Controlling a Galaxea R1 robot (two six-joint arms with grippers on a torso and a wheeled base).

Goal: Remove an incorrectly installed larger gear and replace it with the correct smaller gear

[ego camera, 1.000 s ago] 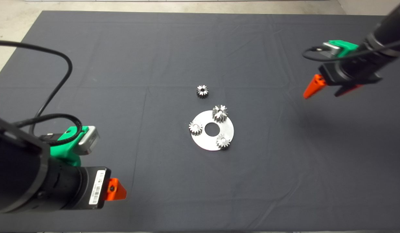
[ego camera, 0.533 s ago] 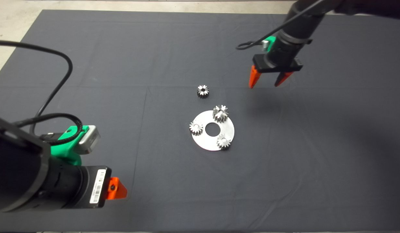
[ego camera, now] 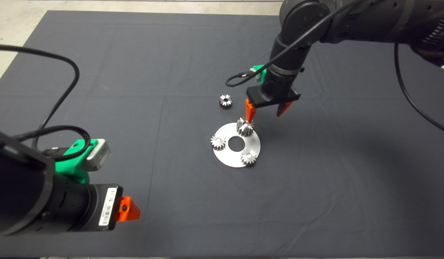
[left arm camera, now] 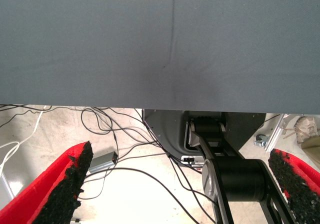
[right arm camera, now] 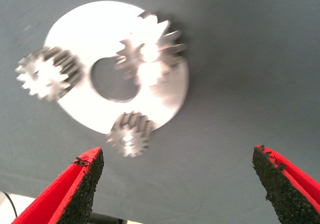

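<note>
The larger gear, silver and toothed, sits on the far edge of a round silver plate. It also shows in the right wrist view. The smaller gear lies loose on the mat beyond the plate. My right gripper is open and empty. It hovers just beyond and to the right of the larger gear, with one fingertip right above it. In the right wrist view the gripper has the plate ahead of it. My left gripper is open and parked at the lower left.
Two small silver gears sit on the plate around its centre hole. The left wrist view shows the mat's edge, floor cables and the robot's base. The left arm's black body fills the lower left corner.
My right arm has swung in from the far right of the mat and come down to the larger gear on the plate. Left arm and gears have not moved.
</note>
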